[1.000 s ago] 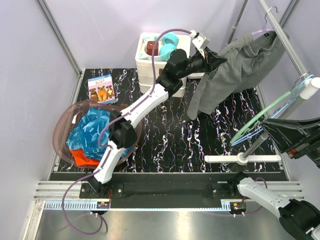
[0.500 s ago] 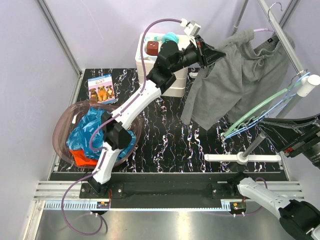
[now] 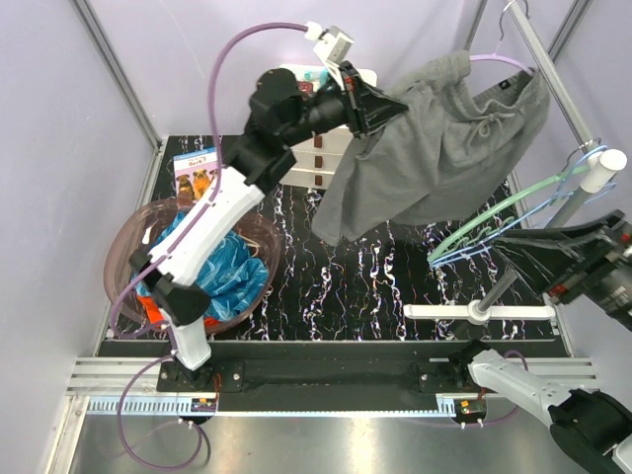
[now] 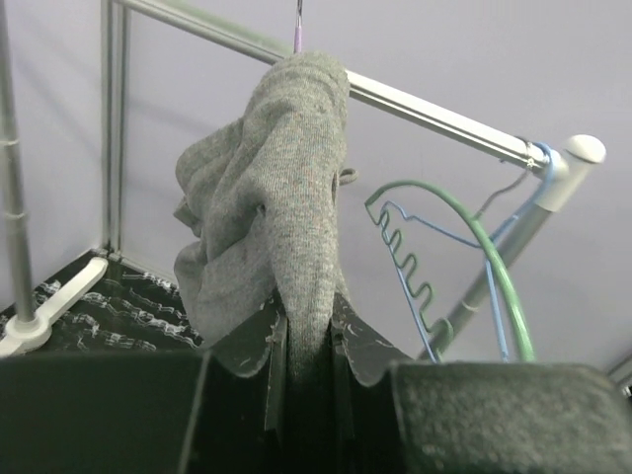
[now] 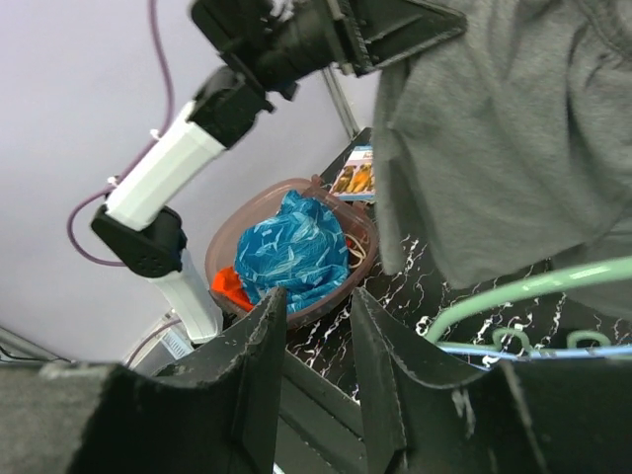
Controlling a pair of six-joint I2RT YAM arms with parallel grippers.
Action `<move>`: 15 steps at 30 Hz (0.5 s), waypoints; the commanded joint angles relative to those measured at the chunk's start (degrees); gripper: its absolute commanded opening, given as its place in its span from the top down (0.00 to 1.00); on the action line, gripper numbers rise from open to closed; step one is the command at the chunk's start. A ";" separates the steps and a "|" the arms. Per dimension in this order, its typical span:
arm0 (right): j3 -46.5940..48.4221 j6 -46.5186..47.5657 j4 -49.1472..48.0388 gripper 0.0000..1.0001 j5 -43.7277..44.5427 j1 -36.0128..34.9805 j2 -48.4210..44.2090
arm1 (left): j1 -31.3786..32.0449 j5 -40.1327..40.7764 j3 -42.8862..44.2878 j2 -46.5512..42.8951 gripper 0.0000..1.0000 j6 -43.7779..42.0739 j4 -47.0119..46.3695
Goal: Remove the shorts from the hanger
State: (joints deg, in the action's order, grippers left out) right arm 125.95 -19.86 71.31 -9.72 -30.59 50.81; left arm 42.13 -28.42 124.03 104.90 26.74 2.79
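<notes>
The dark grey shorts (image 3: 434, 148) hang from a purple hanger (image 3: 499, 61) on the rail and are stretched out to the left. My left gripper (image 3: 380, 107) is shut on their left edge, high above the table. In the left wrist view the grey fabric (image 4: 291, 188) runs up from between my left gripper's (image 4: 308, 321) jaws to the hanger hook. My right gripper (image 3: 509, 247) is open and empty, high on the right beside the empty hangers; it also shows in the right wrist view (image 5: 318, 311). The blue patterned shorts (image 3: 212, 262) and the orange shorts (image 3: 158, 311) lie in the brown bowl (image 3: 123, 242).
Empty green and blue hangers (image 3: 484, 222) hang at the rail's near end. The rack's white foot (image 3: 479, 312) and slanted rail (image 3: 558, 74) stand on the right. A white drawer unit (image 3: 316, 163) stands at the back, and a booklet (image 3: 197, 170) lies at the back left.
My left gripper has moved left and up with the grey shorts, drawing them out to the left. The empty hangers have swung a little. The right gripper has barely moved.
</notes>
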 commanded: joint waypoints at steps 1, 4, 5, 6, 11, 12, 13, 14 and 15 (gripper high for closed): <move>-3.07 1.58 -3.80 0.57 -4.17 0.09 3.77 | -2.04 1.71 0.34 -9.00 1.00 -3.10 4.57; -8.25 1.40 -8.45 0.50 -5.40 0.00 3.77 | -2.49 1.88 -5.62 -14.01 1.00 -3.89 7.22; -9.31 0.88 -10.99 0.47 -5.23 0.09 4.03 | -2.49 2.14 -9.29 -15.33 1.00 -4.15 7.58; -11.32 0.61 -12.41 0.45 -5.23 0.09 4.21 | -2.49 2.84 -11.07 -18.56 1.00 -4.24 7.67; -16.87 0.43 -20.32 0.25 -3.12 0.09 5.18 | -2.40 5.21 -23.02 -28.07 1.00 -3.63 7.14; -17.14 -0.09 -21.03 0.21 -2.07 0.09 5.53 | -2.40 6.00 -25.74 -30.61 1.00 -2.76 8.10; -16.36 -1.31 -20.69 0.18 0.55 0.00 6.23 | -2.49 6.27 -26.55 -31.85 1.00 -1.09 8.46; -15.13 -1.67 -19.99 0.14 1.53 0.00 7.97 | -2.32 6.62 -27.86 -33.34 1.00 -0.38 8.46; -12.60 -1.76 -19.20 0.13 2.15 0.09 9.04 | -1.88 7.06 -30.49 -36.32 1.00 0.15 8.20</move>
State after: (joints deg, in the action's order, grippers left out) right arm 109.16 -20.45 57.36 -11.94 -30.59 57.43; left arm 39.64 -24.64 97.14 77.58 23.90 18.44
